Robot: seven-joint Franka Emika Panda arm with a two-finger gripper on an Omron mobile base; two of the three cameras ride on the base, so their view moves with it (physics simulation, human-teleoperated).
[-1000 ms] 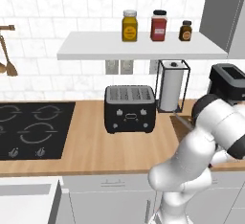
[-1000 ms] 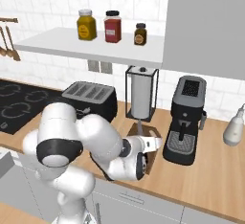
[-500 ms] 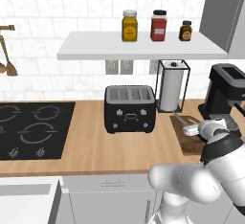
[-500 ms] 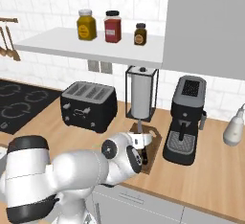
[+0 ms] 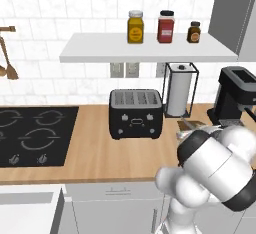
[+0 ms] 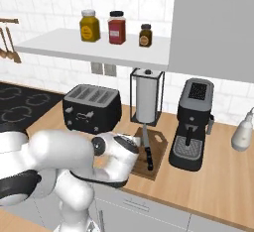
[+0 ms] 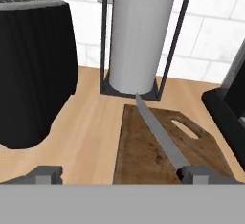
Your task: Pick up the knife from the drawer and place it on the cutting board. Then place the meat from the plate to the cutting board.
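Clearly, spread fingers (image 7: 116, 174) straddle the knife (image 6: 147, 146) lying on the cutting board (image 7: 143, 156).

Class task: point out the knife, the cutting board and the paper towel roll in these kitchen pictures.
knife (image 7: 158, 129), hand view, middle of the blade
cutting board (image 7: 143, 156), hand view, bare wood left of the blade
paper towel roll (image 7: 139, 31), hand view, roll's side

Light is bright, even and diffuse, seemingly from above. The shelf (image 5: 150, 53) throws a soft shadow on the tiles beneath it. The toaster (image 5: 136, 113) and paper roll (image 6: 147, 101) cast faint shadows on the counter (image 5: 100, 150). No glare or lens distortion. All views look slightly soft and coarse, the near hand view softest.
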